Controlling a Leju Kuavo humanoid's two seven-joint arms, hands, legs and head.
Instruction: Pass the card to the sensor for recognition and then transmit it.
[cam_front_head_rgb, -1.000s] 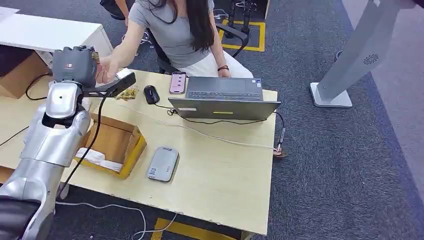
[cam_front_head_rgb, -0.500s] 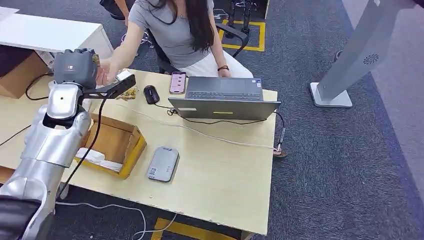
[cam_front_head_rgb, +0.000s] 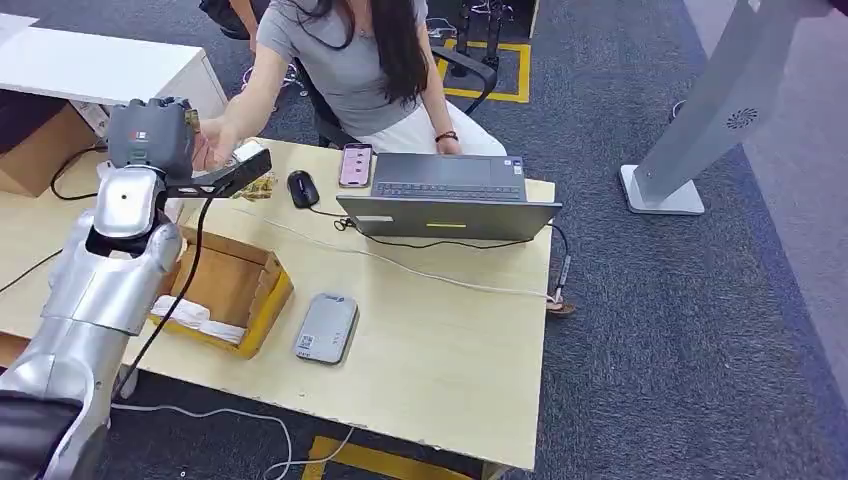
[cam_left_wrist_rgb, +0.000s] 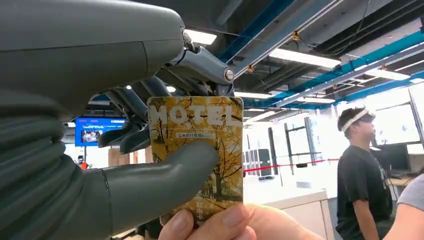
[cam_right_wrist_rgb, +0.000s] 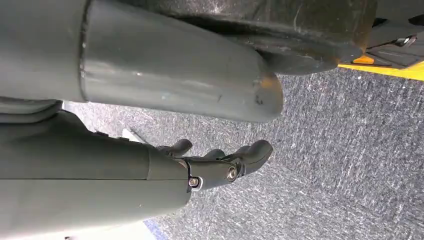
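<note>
In the left wrist view, the card (cam_left_wrist_rgb: 200, 150), a yellow hotel key card printed with autumn trees, is pinched between the thick grey thumb and the darker fingers (cam_left_wrist_rgb: 127, 135) of the left hand (cam_left_wrist_rgb: 150, 150). Its free edge is also gripped by a person's fingertips (cam_left_wrist_rgb: 235, 220), so the card is held from both sides at once.

In the head view, the left hand (cam_front_head_rgb: 150, 135) is raised at the far left corner of the desk (cam_front_head_rgb: 440, 350), and the person's hand (cam_front_head_rgb: 215, 145) is touching it there. Compared with a second ago, the raised arm is almost unmoved, while the person's hand has shifted slightly against it. This suggests the handover is under way, with release not yet made.

The grey sensor (cam_front_head_rgb: 327, 327) lies flat near the desk's front edge, beside an open cardboard box (cam_front_head_rgb: 225, 290) and well apart from the card. A laptop (cam_front_head_rgb: 447, 205) sits further back.

The right hand (cam_right_wrist_rgb: 220, 162) hangs over grey carpet with fingers loosely curled, holding nothing.
</note>
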